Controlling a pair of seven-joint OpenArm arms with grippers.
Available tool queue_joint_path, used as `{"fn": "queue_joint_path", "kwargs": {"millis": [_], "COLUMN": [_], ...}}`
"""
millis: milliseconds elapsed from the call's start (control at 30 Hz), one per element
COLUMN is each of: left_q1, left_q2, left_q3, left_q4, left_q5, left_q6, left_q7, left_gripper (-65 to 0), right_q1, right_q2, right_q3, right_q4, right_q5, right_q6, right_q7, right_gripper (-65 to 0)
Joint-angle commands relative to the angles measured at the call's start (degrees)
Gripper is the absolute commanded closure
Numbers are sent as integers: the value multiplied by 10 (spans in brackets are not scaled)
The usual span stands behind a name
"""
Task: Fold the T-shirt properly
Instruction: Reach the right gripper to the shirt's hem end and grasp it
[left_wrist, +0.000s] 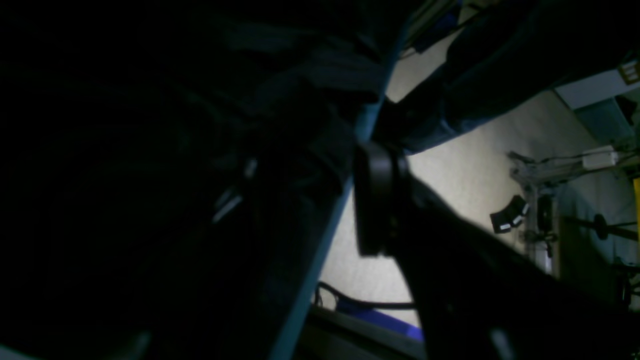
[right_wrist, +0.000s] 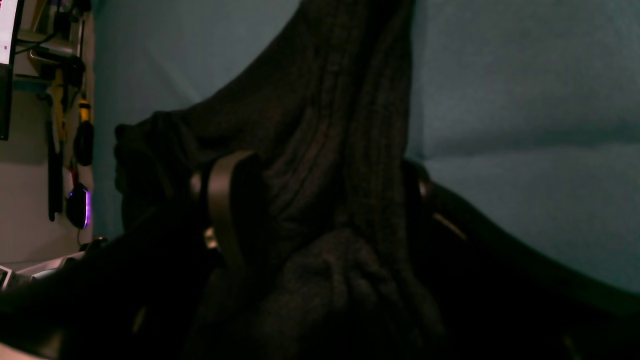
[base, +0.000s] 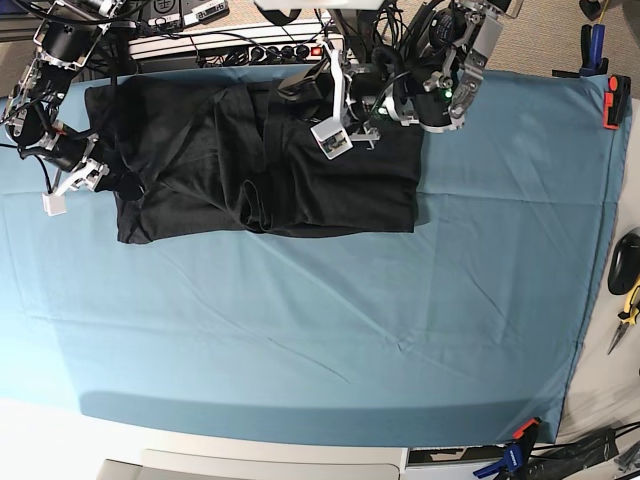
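I am working with the large black short-sleeved cotton T-shirt (base: 250, 165) lying at the far side of the bench, on the teal table cloth (base: 330, 330), with only its plain dark side showing from above. By my reckoning the folding is partly under way rather than finished: the cloth is lying as a broad, roughly rectangular mass with a raised vertical ridge of bunched fabric near its middle, which suggests one part is lapped over another, yet the outline is uneven and the end nearest my right arm is rumpled. My right hand (right_wrist: 320, 200) is sitting at that end, its fingers (right_wrist: 225, 205) standing wide with a thick gather of black fabric running between them; I am judging this to be an open hand around the shirt, not yet a hold. My left hand (base: 330, 135) is over the other part of the shirt, near its far edge, but its own camera is showing mostly darkness and the overhead view is too small, so I cannot tell whether it is gripping cloth or merely resting above it. What I am reckoning as left: bringing the rumpled end over cleanly, smoothing the ridge, and making the further folds to a compact, squared bundle.
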Motion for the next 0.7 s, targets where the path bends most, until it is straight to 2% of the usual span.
{"fn": "queue_joint_path", "kwargs": {"millis": [0, 500, 567, 667], "left_q1": [-3, -3, -3, -3], "left_q2": [3, 7, 6, 6], "left_q3": [-1, -1, -1, -1], "left_q4": [9, 9, 9, 9], "left_q5": [-10, -11, -10, -10], "left_q6": [-4, -4, -4, -4], "left_q7": [-15, -19, -19, -21], "left_gripper": [-260, -260, -260, -260], "right_q1": [-1, -46, -46, -46], "right_q2": [6, 6, 6, 6], "right_q3": [-3, -3, -3, -3], "right_q4": [2, 3, 3, 3], "right_q5": [-24, -24, -24, -25], "right_q6": [-5, -3, -3, -3], "right_q7": [-31, -37, -37, -37], "right_gripper": [-384, -373, -309, -116]}}
